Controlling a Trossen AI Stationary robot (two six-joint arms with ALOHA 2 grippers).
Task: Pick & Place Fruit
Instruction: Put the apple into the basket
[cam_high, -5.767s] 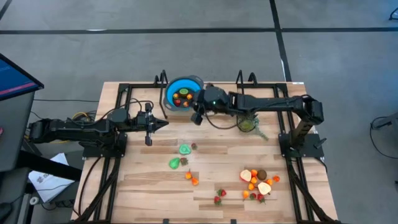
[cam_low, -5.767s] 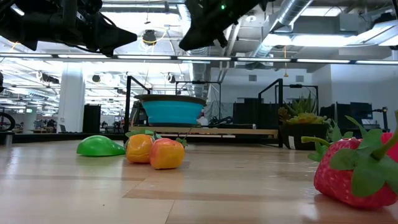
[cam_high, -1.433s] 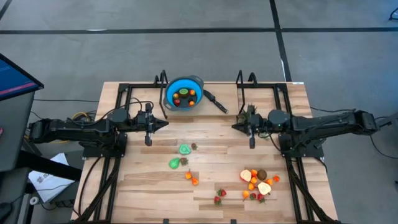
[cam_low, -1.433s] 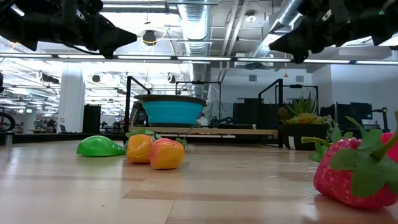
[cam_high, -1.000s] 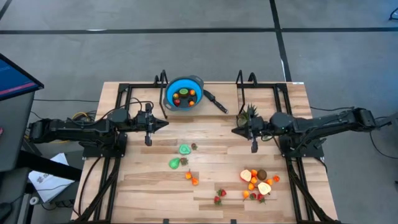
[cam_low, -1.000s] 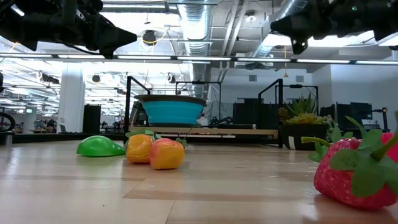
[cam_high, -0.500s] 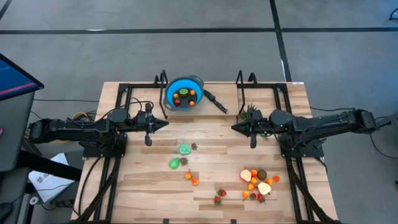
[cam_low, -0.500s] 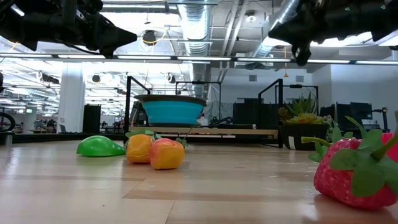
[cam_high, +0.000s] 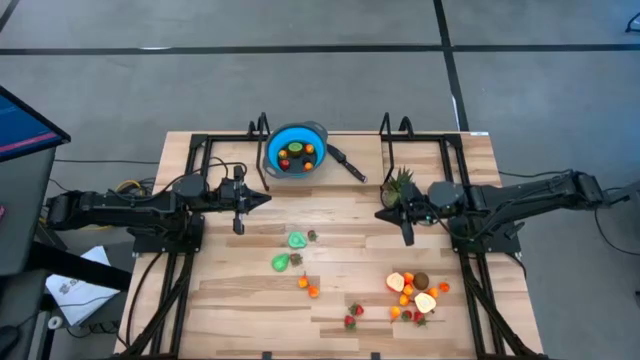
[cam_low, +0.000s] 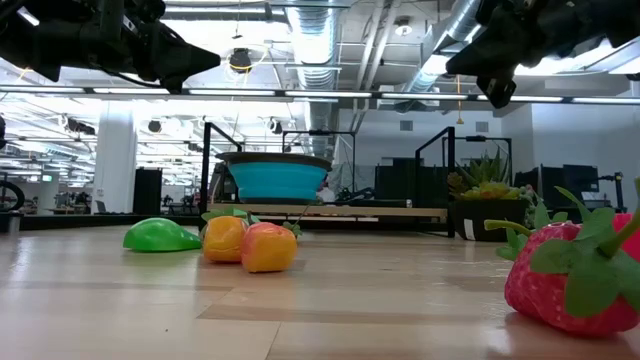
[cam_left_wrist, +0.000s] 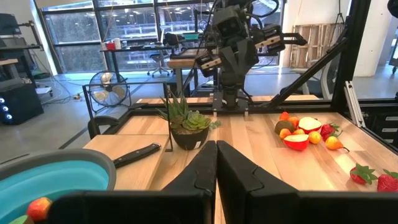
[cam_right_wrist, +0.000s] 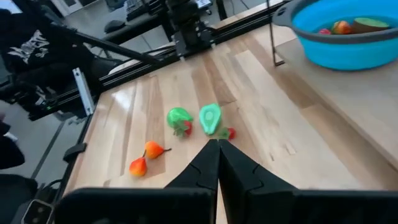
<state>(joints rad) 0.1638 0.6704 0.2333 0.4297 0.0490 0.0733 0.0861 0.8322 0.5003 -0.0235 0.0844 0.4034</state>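
Two matte-black jointed arms, each w/ black cabling along the links, on black tube-frame mounts. Left gripper (cam_high: 264, 199) & right gripper (cam_high: 381, 214): paired dark angular fingers (cam_left_wrist: 200, 169) tapering to points, moulded w/ stepped notches near tips.

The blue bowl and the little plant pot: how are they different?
The blue bowl is bright blue and wide; the plant pot is dark and narrower. The bowl holds toy fruit; the pot holds a spiky green plant. The bowl has grey side tabs; the pot shows none. Both stand upright at the table's far side.
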